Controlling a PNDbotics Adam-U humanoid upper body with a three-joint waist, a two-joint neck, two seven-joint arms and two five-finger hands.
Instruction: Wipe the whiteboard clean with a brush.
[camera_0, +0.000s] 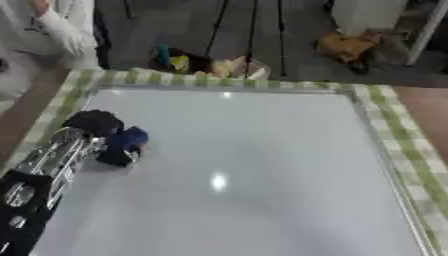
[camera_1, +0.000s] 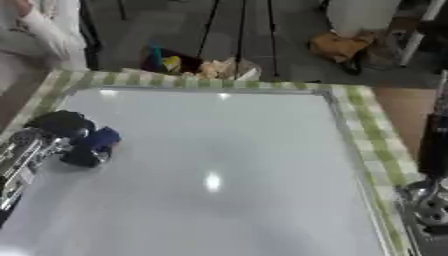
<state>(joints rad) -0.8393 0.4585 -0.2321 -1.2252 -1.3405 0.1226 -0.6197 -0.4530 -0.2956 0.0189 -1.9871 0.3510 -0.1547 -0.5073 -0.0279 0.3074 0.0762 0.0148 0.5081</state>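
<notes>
The whiteboard (camera_0: 254, 165) lies flat and fills most of the table; I make out no marks on it, only a glare spot near its middle. My left arm comes in from the lower left. My left hand (camera_0: 93, 123) is over the board's left side, fingers curled round a blue brush (camera_0: 129, 140) whose pinkish-orange underside rests on the board. My right hand (camera_1: 433, 142) shows only as a dark upright shape at the right edge of the right eye view, off the board and above silver joints.
A green checked cloth (camera_0: 404, 135) lies under the board and shows round its rim. Beyond the far edge, on the floor, are a heap of coloured things (camera_0: 206, 64) and a brown bundle (camera_0: 348, 46). A person in white stands at the far left.
</notes>
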